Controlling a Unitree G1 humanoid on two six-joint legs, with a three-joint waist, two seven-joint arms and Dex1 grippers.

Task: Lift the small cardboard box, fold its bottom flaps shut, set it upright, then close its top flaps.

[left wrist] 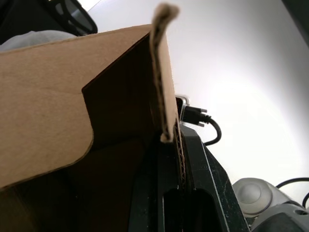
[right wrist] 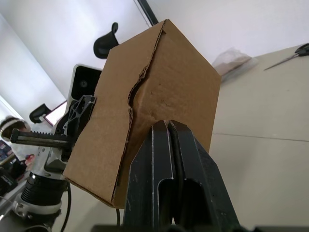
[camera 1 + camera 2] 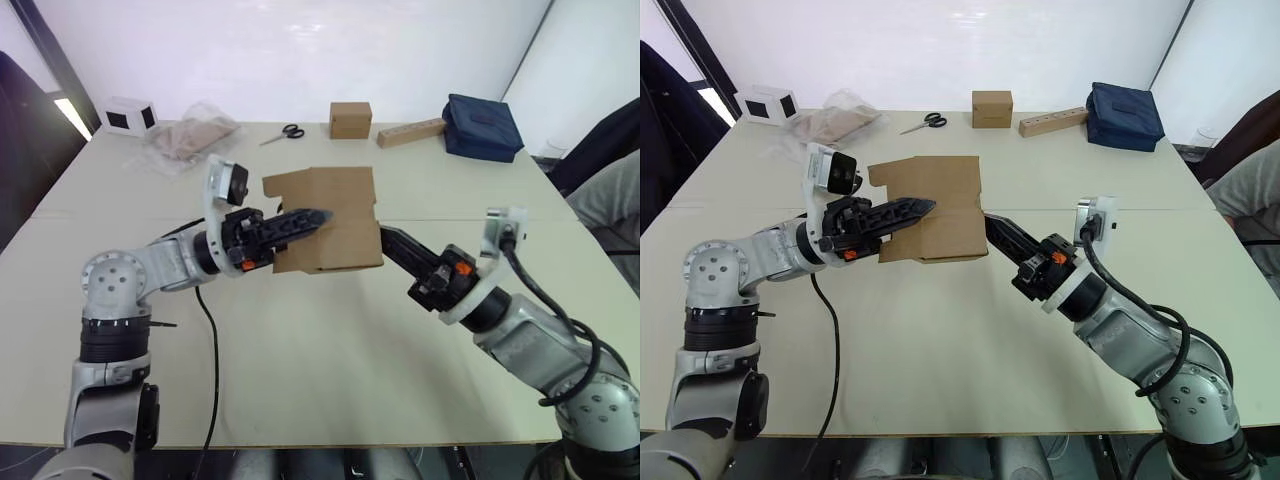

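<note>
A pale table (image 3: 300, 360) holds a small cardboard box (image 3: 335, 215) lifted above its middle. The left gripper (image 3: 318, 216) pinches a box wall from the left; the right gripper (image 3: 385, 237), fingers together, presses its right side.

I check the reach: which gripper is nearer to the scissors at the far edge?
Left. The left gripper lies across the held box, below the scissors; the right gripper is at the box's right side, farther away.

no readable text, labels or numbers anywhere
</note>
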